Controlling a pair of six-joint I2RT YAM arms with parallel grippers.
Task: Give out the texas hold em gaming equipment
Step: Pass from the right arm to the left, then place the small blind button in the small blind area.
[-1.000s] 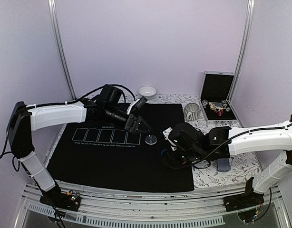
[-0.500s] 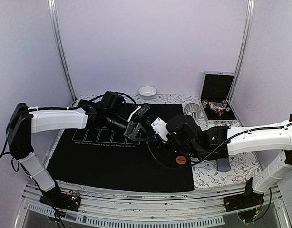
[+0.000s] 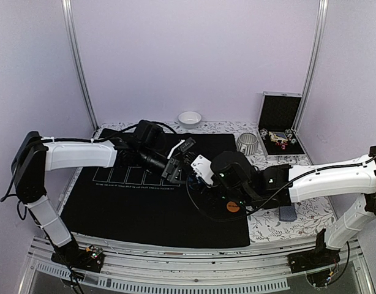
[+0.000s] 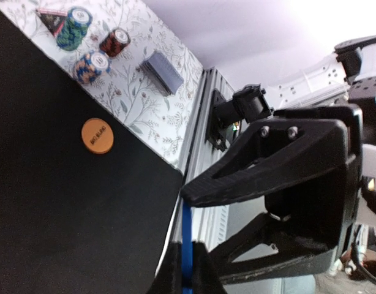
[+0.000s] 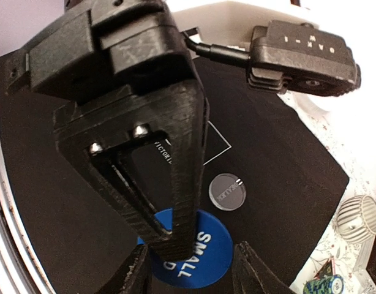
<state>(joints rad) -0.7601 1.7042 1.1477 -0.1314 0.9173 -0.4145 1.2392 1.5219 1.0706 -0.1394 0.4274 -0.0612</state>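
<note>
Both grippers hold one blue disc (image 5: 203, 254) marked SMALL above the black mat (image 3: 133, 208). My right gripper (image 5: 188, 272) is shut on it across its width. My left gripper (image 4: 187, 269) is shut on its thin edge (image 4: 187, 245), with a left finger (image 5: 163, 159) lying over the disc's face. In the top view the left gripper (image 3: 179, 164) and right gripper (image 3: 199, 170) meet at mid-mat. An orange disc (image 3: 233, 207) and a grey disc (image 5: 228, 191) lie on the mat. Chip stacks (image 4: 73, 27), a red triangular marker (image 4: 52, 18) and a card deck (image 4: 162, 70) sit on the floral cloth.
A ribbed metal mug (image 3: 247, 143) stands just beyond the mat's far right corner. A small white bowl (image 3: 190, 117) is at the back. An open black case (image 3: 280, 122) with small items stands at the back right. The mat's near edge runs close to the table rail (image 4: 203, 110).
My right arm swung left with the blue disc up to the left gripper, and the orange disc came into view on the mat. My left gripper went from open to shut on the disc's edge.
</note>
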